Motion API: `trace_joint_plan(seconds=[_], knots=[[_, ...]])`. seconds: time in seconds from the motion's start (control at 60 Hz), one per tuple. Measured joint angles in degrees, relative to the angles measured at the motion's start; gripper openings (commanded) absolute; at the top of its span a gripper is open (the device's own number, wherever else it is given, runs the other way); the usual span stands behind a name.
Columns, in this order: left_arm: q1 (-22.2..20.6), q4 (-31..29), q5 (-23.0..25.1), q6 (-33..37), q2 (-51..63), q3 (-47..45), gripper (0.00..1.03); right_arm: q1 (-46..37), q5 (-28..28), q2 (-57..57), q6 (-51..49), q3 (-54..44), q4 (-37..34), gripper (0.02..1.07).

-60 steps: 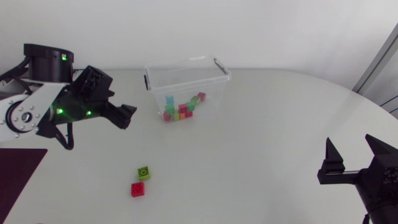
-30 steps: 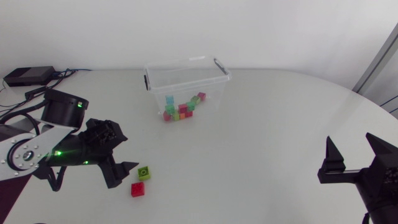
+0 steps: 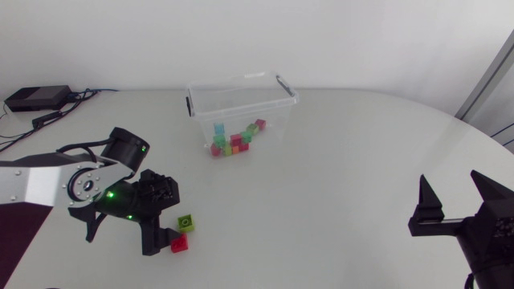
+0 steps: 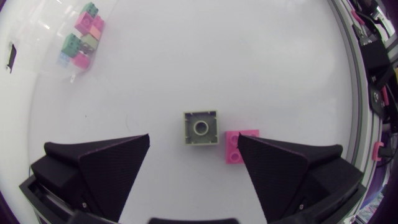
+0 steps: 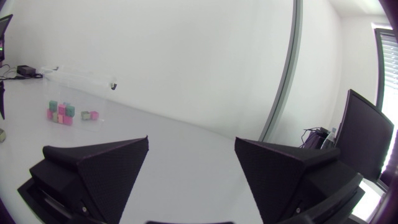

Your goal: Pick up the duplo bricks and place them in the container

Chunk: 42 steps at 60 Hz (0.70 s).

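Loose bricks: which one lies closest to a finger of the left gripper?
The red brick, right beside one finger; the green brick lies in the gap of the open left gripper.

Two loose bricks (image 3: 185, 222) (image 3: 181, 243), one clear container (image 3: 241, 108)

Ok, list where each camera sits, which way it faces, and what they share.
Head view: fixed above the table, looking down; shows both arms, the left fingers by the red brick.
Left wrist view: on the left arm, facing down at the table; its open fingers show, green brick just ahead.
Right wrist view: on the right arm, looking across the table; the open right fingers show.
Shared: all see the container's bricks.
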Motion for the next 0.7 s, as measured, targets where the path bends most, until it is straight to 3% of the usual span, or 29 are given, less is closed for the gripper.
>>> trace_joint_plan(seconds=[0.633,0.7], knots=[[-0.1,-0.5,1.6,0.2,7.7,4.4,0.99,0.0,0.0,0.0,0.0,0.0,0.0,1.02],[-0.2,-0.5,1.6,0.2,9.1,4.9,0.94,0.0,0.0,0.0,0.0,0.0,0.0,1.02]])
